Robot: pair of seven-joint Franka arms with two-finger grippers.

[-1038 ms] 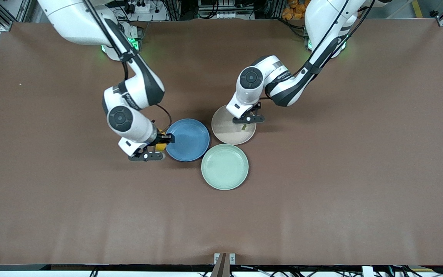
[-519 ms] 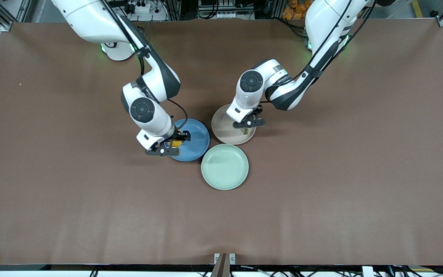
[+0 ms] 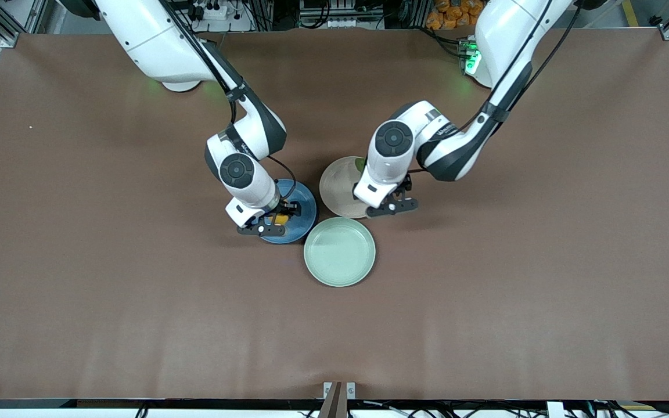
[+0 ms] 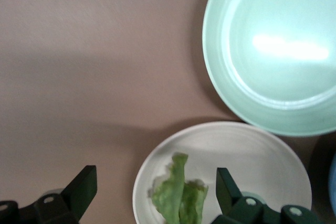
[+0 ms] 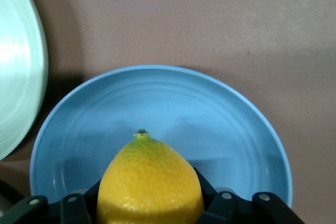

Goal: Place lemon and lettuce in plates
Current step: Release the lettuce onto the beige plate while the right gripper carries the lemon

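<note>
My right gripper (image 5: 149,211) hangs over the blue plate (image 5: 210,124), clamped on the lemon (image 5: 149,182); my left gripper (image 4: 152,192) spreads wide above the beige plate (image 4: 252,156). The lettuce (image 4: 178,195) lies in that plate.

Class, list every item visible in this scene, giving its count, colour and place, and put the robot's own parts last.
table: one, brown, under everything.
blue plate: one, toward the right arm's end of the plate cluster.
beige plate: one, pale beige-pink, beside the blue plate.
mint-green plate: one, nearest the front camera.
lemon: one, yellow, held over the blue plate.
lettuce: one, green, lying in the beige plate.
right gripper: one, black, shut on the lemon.
left gripper: one, black, open over the beige plate.
</note>
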